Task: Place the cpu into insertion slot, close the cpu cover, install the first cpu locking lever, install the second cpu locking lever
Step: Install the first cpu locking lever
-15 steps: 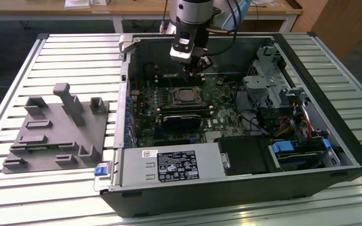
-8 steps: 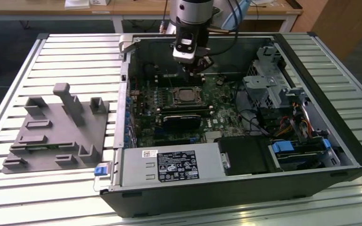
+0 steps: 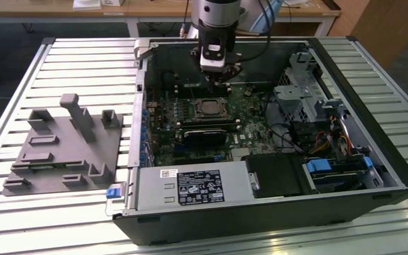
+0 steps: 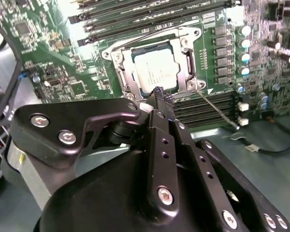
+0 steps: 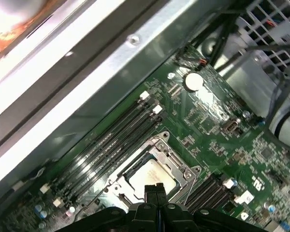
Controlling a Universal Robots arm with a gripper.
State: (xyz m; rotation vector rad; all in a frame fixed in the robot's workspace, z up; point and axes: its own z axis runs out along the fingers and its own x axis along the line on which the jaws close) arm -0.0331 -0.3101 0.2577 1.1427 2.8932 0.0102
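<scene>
Open computer case point(image 3: 261, 223) lying on its side, green motherboard point(image 3: 250, 119) facing up, with the insertion slot point(image 3: 210, 109) near its middle. Everything below is placed from that slot. The gripper point(image 4: 158, 92) hangs just over the slot's rim, tips pointing at the edge of the frame. In both wrist views the jaws are pressed together with nothing between them. Long black memory slots point(image 4: 135, 12) run along two opposite sides of the slot. The cpu cover point(image 5: 179, 162) looks folded down flat on the slot, its silvery frame surrounding the window. The cpu point(image 4: 153, 72) sits inside the slot under that window, grey metal top showing, seated level as far as I can tell. One thin wire lever point(image 4: 217, 110) angles away from a corner of the slot across the nearer memory slots and looks swung out, not hooked. I cannot tell the state of the other lever. Judgement: placing and cover closing look done, and the lever step is in hand. That step would call for closed tips bearing on the wire near its free end, pushing it down and sideways under its catch without scraping the board.
</scene>
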